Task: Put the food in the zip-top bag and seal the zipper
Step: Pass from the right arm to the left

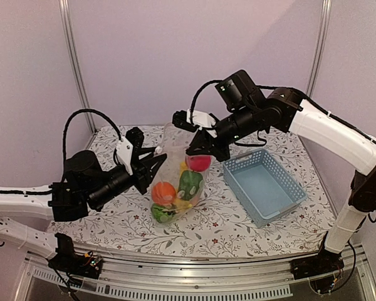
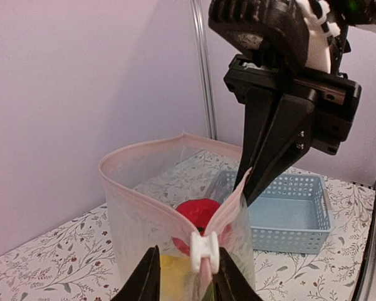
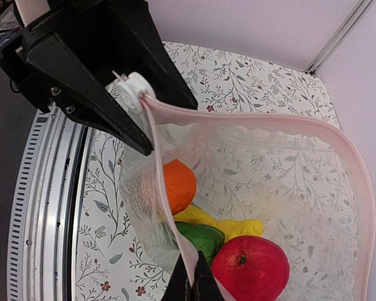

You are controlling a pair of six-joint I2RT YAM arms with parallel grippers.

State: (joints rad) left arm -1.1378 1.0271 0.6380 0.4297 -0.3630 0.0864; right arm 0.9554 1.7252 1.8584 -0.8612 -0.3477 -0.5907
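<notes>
**Top external view.** The zip-top bag (image 1: 175,143) stands upright near the middle of the table (image 1: 238,232), between the two grippers. The basket (image 1: 263,185) lies just to its right. Only this view shows both arms whole and the bag's full height.

**Left wrist view.** Only here does the slider (image 2: 203,249) appear end-on, at the near end of the bag's mouth. It sits between the fingers of the left gripper (image 2: 188,263). One finger lies against the slider and a gap shows beside the other. Whether the jaws clamp it cannot be told.

**Right wrist view.** This is the only view looking down into the bag. The right gripper (image 3: 191,283) is closed on the bag's mouth edge, at the end opposite the slider.

**Count.**
- Two grippers, one bag, one basket, one slider.
- Inside the bag: one orange (image 3: 177,185), one green pepper (image 3: 200,237), one yellow banana (image 3: 235,227) and one red apple (image 3: 250,269).
- The top view adds one green piece (image 1: 161,215) low in the bag (its kind is unclear).

**Appearance.** The bag is clear and crinkled. Its mouth gapes in a rounded loop. The zipper (image 3: 269,122) is a pale pink strip, unsealed along its visible length.
</notes>
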